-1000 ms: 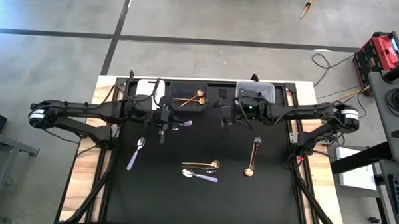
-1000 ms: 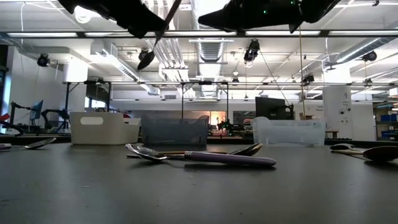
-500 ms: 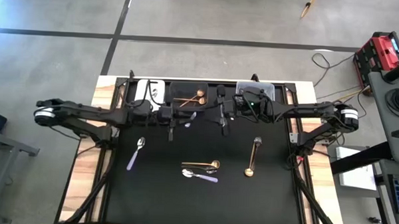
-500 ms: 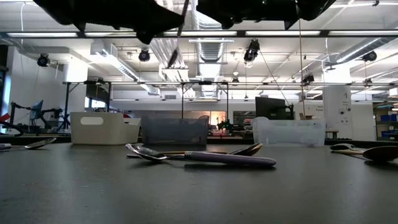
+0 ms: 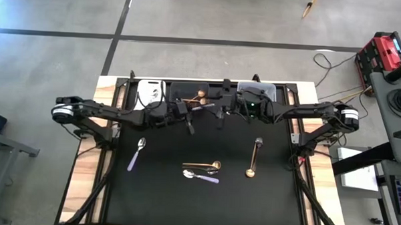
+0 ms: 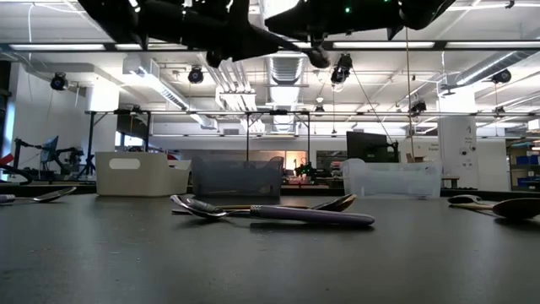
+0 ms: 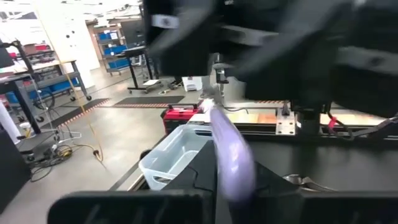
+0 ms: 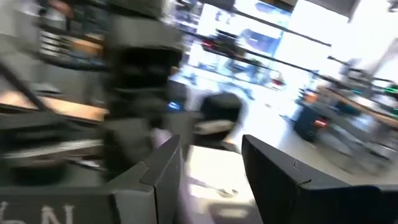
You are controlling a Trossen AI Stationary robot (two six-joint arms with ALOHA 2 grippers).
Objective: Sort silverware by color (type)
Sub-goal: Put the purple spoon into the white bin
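Note:
My left gripper [image 5: 190, 112] hangs over the table's far middle, in front of the dark bin [image 5: 191, 95], shut on a lilac-handled spoon [image 5: 201, 107]. The spoon sticks out level toward my right gripper [image 5: 222, 113], which stands open just beyond it, facing it. In the low view the spoon's bowl [image 6: 319, 59] shows high up under the arms. On the mat lie a lilac spoon [image 5: 137, 154] at the left, a gold spoon [image 5: 202, 165] above another lilac spoon [image 5: 202, 176] in the middle, and a copper spoon [image 5: 254, 158] at the right. My left gripper pinches the spoon's lilac handle [image 7: 233, 171] between its two fingers, near the handle's free end. The fingers come level from the table's left and lie along the spoon. It is lifted clear, about level, bowl end away from the fingers. Whether my right gripper touches the spoon, I cannot tell.
Three bins stand in a row at the far edge: white [image 5: 151, 91], dark with gold spoons inside, and clear [image 5: 258, 93]. Both arms reach in level from the sides and meet over the far middle. The mat's near half holds only the loose spoons.
My left gripper has gone toward the table's right edge and a little down, tipping from pointing downward to level. The lilac spoon, which hung below it, now points level at my right gripper. My right gripper has moved toward my left gripper and turned.

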